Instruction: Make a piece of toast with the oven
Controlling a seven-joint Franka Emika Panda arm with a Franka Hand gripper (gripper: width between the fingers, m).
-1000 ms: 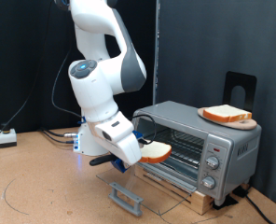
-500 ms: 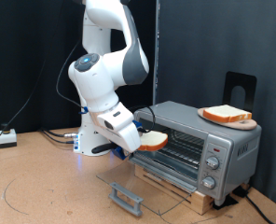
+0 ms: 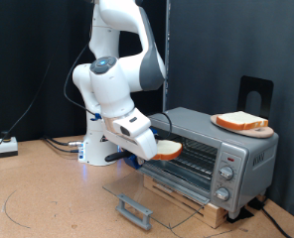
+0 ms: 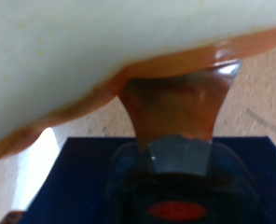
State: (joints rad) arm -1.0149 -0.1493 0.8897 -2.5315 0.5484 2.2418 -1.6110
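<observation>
My gripper is shut on a black-handled spatula carrying a slice of pale bread with a tan crust, the piece of toast, and holds it flat at the mouth of the oven. The oven is a silver-grey box at the exterior view's right, with its glass door dropped open and its grey bar handle in front. A second, alike slice lies on a wooden board on the oven's top. In the wrist view the held slice fills the top of the picture, with the spatula under it.
The oven stands on a wooden base on a brown table. Two round knobs are on its front at the exterior view's right. A black stand rises behind it. Cables and a small white box lie at the left.
The arm has moved a short way at the same height, keeping the slice at the oven's opening.
</observation>
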